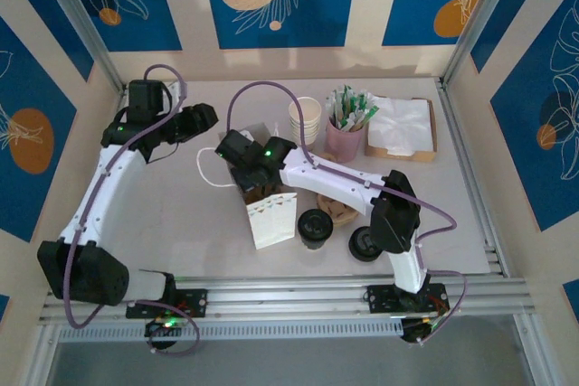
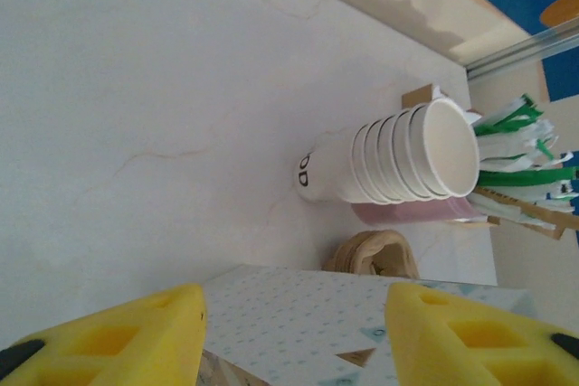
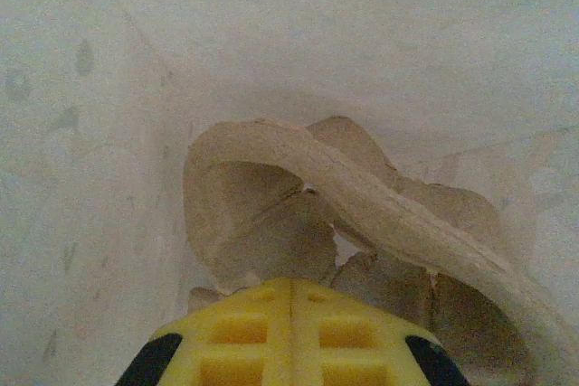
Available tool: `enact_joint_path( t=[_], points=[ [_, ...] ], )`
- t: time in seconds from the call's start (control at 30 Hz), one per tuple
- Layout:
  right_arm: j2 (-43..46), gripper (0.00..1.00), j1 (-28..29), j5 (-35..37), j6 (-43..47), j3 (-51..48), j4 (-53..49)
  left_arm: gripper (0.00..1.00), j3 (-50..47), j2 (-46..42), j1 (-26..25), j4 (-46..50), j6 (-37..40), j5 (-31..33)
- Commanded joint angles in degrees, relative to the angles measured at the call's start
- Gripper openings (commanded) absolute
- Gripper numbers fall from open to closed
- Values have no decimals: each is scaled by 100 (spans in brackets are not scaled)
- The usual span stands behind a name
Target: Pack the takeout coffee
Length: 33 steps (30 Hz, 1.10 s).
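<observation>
The takeout coffee [image 1: 315, 227], a small cream cup with a black lid, stands on the table just right of the white patterned paper bag [image 1: 271, 220]. My right gripper [image 1: 256, 178] reaches into the bag's open top. In the right wrist view it [image 3: 291, 285] is shut, fingers pressed together, just above a brown pulp carrier [image 3: 271, 214] lying inside the bag. My left gripper [image 1: 204, 120] hovers left of and behind the bag. Its yellow fingers [image 2: 136, 336] stand open, with the bag's patterned side [image 2: 298, 323] showing between them, untouched.
A second black lid [image 1: 365, 243] sits right of the coffee, beside a brown pulp piece [image 1: 343, 212]. Behind stand a stack of lidless cream cups [image 1: 306, 118], a pink cup of sachets [image 1: 344, 138] and a napkin tray [image 1: 429, 137]. Frame posts and walls close the back and sides.
</observation>
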State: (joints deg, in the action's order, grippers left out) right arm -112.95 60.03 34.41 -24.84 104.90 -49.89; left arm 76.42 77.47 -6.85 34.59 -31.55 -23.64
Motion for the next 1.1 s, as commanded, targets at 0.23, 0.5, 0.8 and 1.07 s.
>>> enact_joint_path(
  t=[0.23, 0.5, 0.8, 1.07],
  points=[
    [279, 0, -26, 364, 269, -162, 376, 55, -155, 690, 44, -240, 349, -404],
    [98, 0, -220, 249, 470, -479, 664, 55, -429, 760, -18, -564, 412, -623],
    [-104, 0, -221, -106, 341, -691, 635, 55, -552, 789, -27, -642, 483, -690],
    [-339, 0, -234, -547, -4, -673, 350, 56, -602, 721, -62, -597, 527, -540]
  ],
)
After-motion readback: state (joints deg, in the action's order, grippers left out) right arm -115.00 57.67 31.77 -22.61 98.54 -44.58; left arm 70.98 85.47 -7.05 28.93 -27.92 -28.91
